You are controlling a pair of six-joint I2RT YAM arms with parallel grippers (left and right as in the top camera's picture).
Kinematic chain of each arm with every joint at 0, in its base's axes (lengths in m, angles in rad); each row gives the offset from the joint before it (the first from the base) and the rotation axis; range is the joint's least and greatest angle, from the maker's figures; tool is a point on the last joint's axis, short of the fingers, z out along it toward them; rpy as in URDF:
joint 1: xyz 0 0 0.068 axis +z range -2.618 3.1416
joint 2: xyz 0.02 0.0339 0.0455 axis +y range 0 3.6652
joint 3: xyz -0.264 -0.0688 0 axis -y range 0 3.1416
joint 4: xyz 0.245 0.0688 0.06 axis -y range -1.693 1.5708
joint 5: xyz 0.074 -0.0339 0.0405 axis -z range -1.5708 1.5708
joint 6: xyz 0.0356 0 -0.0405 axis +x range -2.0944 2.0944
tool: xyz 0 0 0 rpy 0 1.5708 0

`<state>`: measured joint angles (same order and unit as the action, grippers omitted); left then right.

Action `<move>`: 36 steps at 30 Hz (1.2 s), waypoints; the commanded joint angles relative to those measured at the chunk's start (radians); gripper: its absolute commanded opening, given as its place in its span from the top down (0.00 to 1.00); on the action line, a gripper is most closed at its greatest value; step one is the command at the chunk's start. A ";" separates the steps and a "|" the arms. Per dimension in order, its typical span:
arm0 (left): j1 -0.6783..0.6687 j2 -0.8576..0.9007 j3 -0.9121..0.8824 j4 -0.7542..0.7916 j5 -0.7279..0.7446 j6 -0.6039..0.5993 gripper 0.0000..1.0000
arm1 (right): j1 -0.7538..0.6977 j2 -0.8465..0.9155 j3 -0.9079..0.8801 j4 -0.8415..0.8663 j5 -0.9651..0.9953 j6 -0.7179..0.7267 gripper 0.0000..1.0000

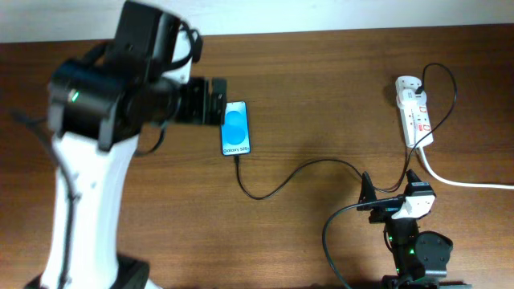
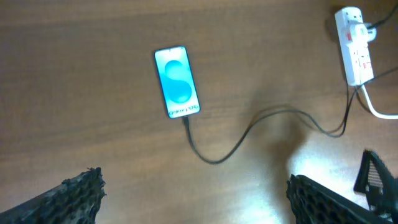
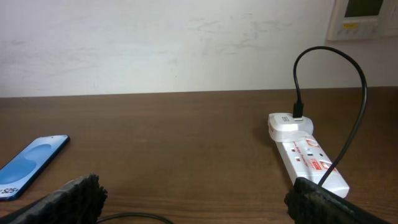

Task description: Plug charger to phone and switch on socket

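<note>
The phone (image 1: pixel 235 128) is lying flat near the middle of the table (image 1: pixel 321 72) with its screen glowing blue. The charger (image 2: pixel 214 161) is meeting its lower edge, the tip seemingly seated in the port, so the plugging step is looking done. The thin cable is snaking rightward and looping up to the far end of the socket (image 1: pixel 415 112), which is lying well apart at the right. Its switch is too small to read, so I am judging that step as remaining. The right hand (image 3: pixel 193 190), fingers spread apart and empty, is facing the socket from nearby. The left hand (image 2: pixel 194 183), likewise spread wide and holding nothing, is hovering high beside the phone.
</note>
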<state>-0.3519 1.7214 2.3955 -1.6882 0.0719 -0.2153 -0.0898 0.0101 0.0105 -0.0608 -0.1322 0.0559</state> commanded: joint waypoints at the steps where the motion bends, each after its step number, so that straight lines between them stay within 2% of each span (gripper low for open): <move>1: 0.002 -0.153 -0.221 0.001 -0.002 0.012 0.01 | 0.005 -0.006 -0.005 -0.006 -0.013 0.004 0.02; 3: 0.006 -0.259 -0.403 0.051 -0.019 0.012 0.01 | 0.005 -0.006 -0.005 -0.006 -0.013 0.004 0.02; 5: 0.041 -0.425 -0.710 0.348 -0.055 0.012 0.01 | 0.005 -0.006 -0.005 -0.006 -0.013 0.004 0.02; 10: 0.122 -0.740 -1.250 0.876 -0.054 0.013 0.01 | 0.005 -0.006 -0.005 -0.006 -0.013 0.003 0.02; 13: 0.158 -0.984 -1.602 1.258 -0.049 0.084 0.01 | 0.005 -0.006 -0.005 -0.006 -0.013 0.004 0.02; 15: 0.162 -1.191 -1.900 1.609 -0.012 0.196 0.01 | 0.005 -0.007 -0.005 -0.006 -0.013 0.004 0.02; 17: 0.182 -1.349 -2.139 1.898 0.040 0.240 0.01 | 0.005 -0.007 -0.005 -0.006 -0.013 0.004 0.02; 19: 0.205 -1.431 -2.265 2.002 0.060 0.240 0.01 | 0.005 -0.006 -0.005 -0.006 -0.013 0.003 0.02; 21: 0.222 -1.488 -2.330 2.013 0.061 0.246 0.01 | 0.005 -0.006 -0.005 -0.006 -0.013 0.004 0.02; 23: 0.241 -1.554 -2.381 2.008 0.061 0.304 0.01 | 0.005 -0.006 -0.005 -0.006 -0.013 0.004 0.02; 26: 0.246 -1.622 -2.387 1.908 0.062 0.366 0.01 | 0.005 -0.007 -0.005 -0.006 -0.013 0.004 0.02; 30: 0.246 -1.719 -2.387 1.733 0.043 0.371 0.01 | 0.005 -0.006 -0.005 -0.006 -0.013 0.004 0.02; 34: 0.245 -1.717 -2.387 1.615 0.033 0.371 0.01 | 0.005 -0.006 -0.005 -0.006 -0.013 0.004 0.02; 36: 0.245 -1.717 -2.387 1.615 0.033 0.370 0.01 | 0.005 -0.006 -0.005 -0.006 -0.013 0.004 0.02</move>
<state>-0.1104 0.0124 0.0109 -0.0647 0.1154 0.1387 -0.0898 0.0109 0.0105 -0.0612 -0.1322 0.0555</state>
